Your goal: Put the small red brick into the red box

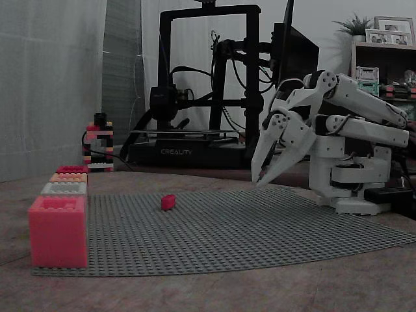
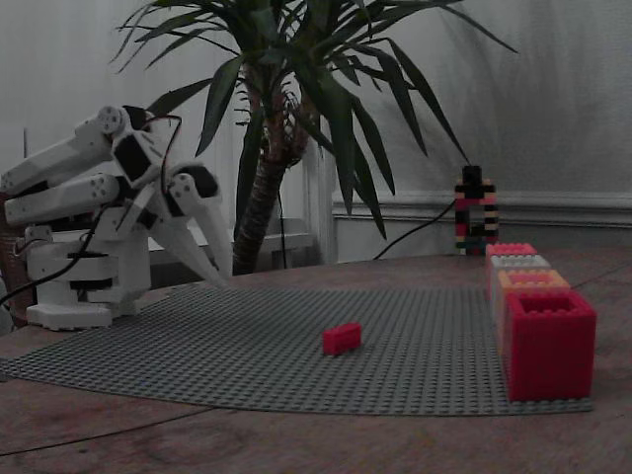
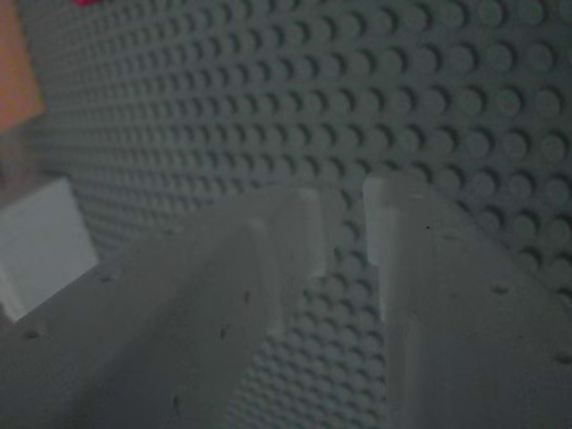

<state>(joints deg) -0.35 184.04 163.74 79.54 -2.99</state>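
Note:
The small red brick (image 1: 168, 202) (image 2: 342, 338) lies alone on the grey studded baseplate (image 1: 260, 227) (image 2: 227, 346), near its middle. The open-topped red box (image 1: 58, 231) (image 2: 549, 341) stands at the plate's front corner, at the near end of a row of boxes. My white gripper (image 1: 257, 182) (image 2: 223, 281) points down at the plate's far edge, close to the arm's base and well away from the brick. Its fingers nearly meet at the tips with nothing between them. In the wrist view the gripper (image 3: 344, 206) hovers over bare studs.
Behind the red box stand an orange box, a grey box and a pink one (image 1: 71, 169) (image 2: 511, 249). A small brick tower (image 1: 99, 146) (image 2: 475, 209) is further back. A 3D printer (image 1: 195, 84) and a potted plant (image 2: 286, 99) stand off the plate.

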